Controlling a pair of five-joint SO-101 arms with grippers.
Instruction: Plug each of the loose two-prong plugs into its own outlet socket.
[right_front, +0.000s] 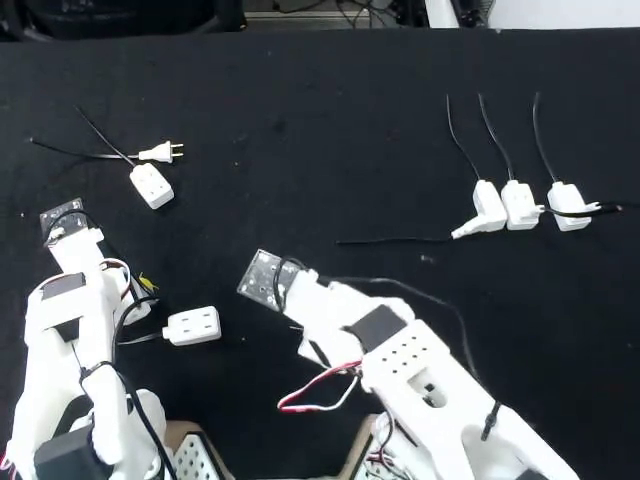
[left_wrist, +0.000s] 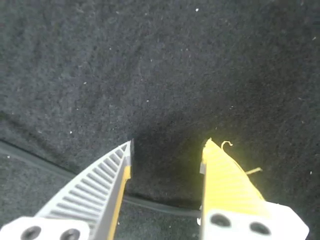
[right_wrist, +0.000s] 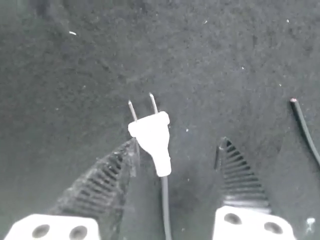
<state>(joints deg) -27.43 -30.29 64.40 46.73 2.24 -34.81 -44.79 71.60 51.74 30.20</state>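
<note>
My right gripper (right_wrist: 177, 142) is open just above the black mat. A white two-prong plug (right_wrist: 152, 137) lies between its fingers, close to one of them, prongs pointing away from the wrist. My left gripper (left_wrist: 167, 145) is open over bare mat, and a black cable (left_wrist: 160, 206) crosses under its fingers. In the high view the left gripper (right_front: 140, 290) sits beside a white outlet socket (right_front: 192, 325). Another socket (right_front: 152, 185) lies at the far left next to a loose white plug (right_front: 160, 152). The right arm (right_front: 380, 340) covers its own gripper and plug.
Three white sockets (right_front: 520, 203) with black cords sit in a row at the far right; white plugs join all three. A loose black cable end (right_wrist: 300, 120) lies beside the right gripper. Open black mat (right_front: 320, 130) spans the middle and back.
</note>
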